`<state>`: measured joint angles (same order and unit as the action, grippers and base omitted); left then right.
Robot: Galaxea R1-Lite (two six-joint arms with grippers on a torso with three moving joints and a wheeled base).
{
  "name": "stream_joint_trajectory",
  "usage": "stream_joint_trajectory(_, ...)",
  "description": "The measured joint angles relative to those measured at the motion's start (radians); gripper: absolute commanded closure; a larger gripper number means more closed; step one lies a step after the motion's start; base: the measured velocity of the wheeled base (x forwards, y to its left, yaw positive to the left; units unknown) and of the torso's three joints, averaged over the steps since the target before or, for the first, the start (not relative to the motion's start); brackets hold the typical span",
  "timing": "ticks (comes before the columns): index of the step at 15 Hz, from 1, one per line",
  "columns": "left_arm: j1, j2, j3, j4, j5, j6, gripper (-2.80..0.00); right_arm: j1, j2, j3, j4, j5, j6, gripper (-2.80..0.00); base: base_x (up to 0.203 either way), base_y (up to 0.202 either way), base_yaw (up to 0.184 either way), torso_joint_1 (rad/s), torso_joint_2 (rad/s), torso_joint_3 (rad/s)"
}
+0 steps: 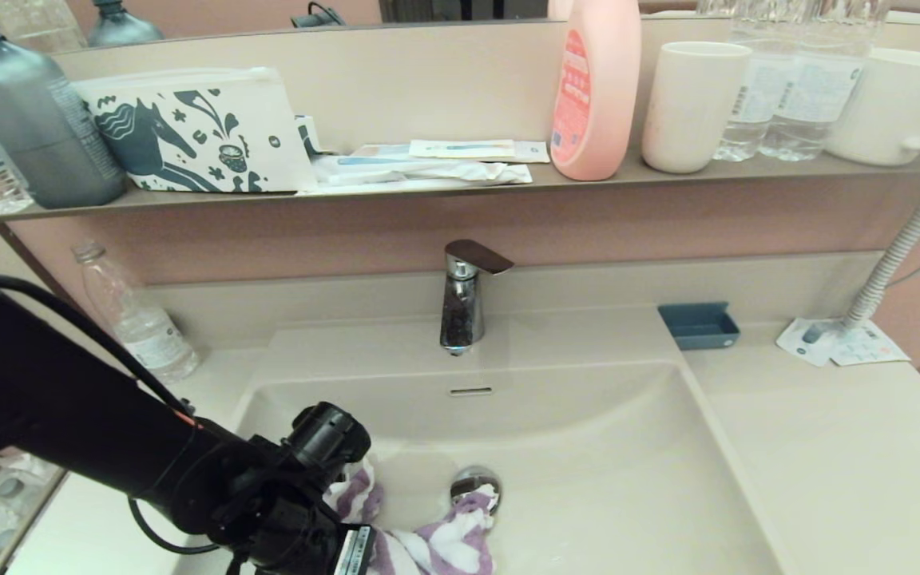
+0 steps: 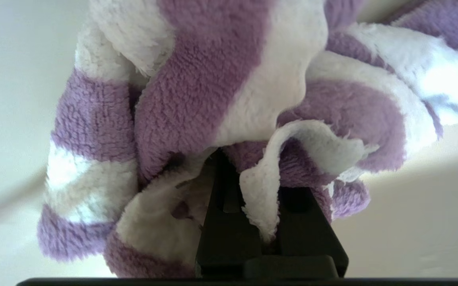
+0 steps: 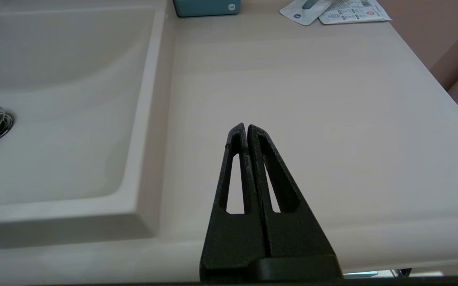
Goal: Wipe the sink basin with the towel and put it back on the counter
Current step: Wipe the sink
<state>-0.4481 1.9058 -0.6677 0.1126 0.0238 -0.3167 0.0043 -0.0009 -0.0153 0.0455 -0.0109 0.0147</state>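
Smooth cream-beige vanity tabletop (image 1: pixel 843 455) w/ a large rectangular cream-beige sink basin (image 1: pixel 588 447) sunk into it, rounded corners; pinkish wall behind and a mirror edge along the top. Round chrome drain plug (image 1: pixel 474 484) sits near basin centre, slim overflow slot (image 1: pixel 470 391) at 12 o'clock from it, chrome tap (image 1: pixel 464 295) further up at 12.

Left hand (image 2: pixel 253 190) is down in the basin at approx 8 o'clock of the drain, black arm coming in from the left edge. Its fingers are pressed together on a fold of the soft purple-and-white striped towel (image 1: pixel 436 543). Towel is bunched on the basin floor, one end touching the drain plug's near rim. In the left wrist view the cloth fills most of the frame and hides the fingertips.

Right hand (image 3: pixel 246 129) hangs above bare tabletop, 3 o'clock side of the basin, fingers (image 3: pixel 235 159) pressed together, holding nothing.

Around: small blue tray (image 1: pixel 698 325) at 1 o'clock of the basin, paper sachets (image 1: pixel 839 343) at 2 o'clock, clear plastic bottle (image 1: pixel 136 319) at 10 o'clock. Narrow grey-brown shelf (image 1: pixel 428 196) above carries a grey bottle (image 1: pixel 33 120), white pouch w/ dark blue horse print (image 1: pixel 196 132), flat packets (image 1: pixel 428 168), pink bottle (image 1: pixel 596 88), white tumbler (image 1: pixel 691 104) and white mug (image 1: pixel 891 104).
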Motion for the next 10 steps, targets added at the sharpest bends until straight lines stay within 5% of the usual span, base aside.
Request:
stream_joint_trajectory(4,0.134,-0.032,-0.007,-0.005,-0.004,0.245,0.00,0.000,0.000,0.000,0.000,0.000,0.000,0.00,0.000,0.000,0.000,0.000,0.00,0.000)
stream_joint_trajectory(7,0.161,-0.020,-0.041,-0.055,-0.016,0.268,0.00,0.000,0.000,0.000,0.000,0.000,0.000,0.00,0.000,0.000,0.000,0.000,0.00,0.000)
stream_joint_trajectory(10,0.168,0.042,-0.050,-0.234,-0.036,0.274,0.00,0.000,0.000,0.000,0.000,0.000,0.000,0.00,0.000,0.000,0.000,0.000,0.00,0.000)
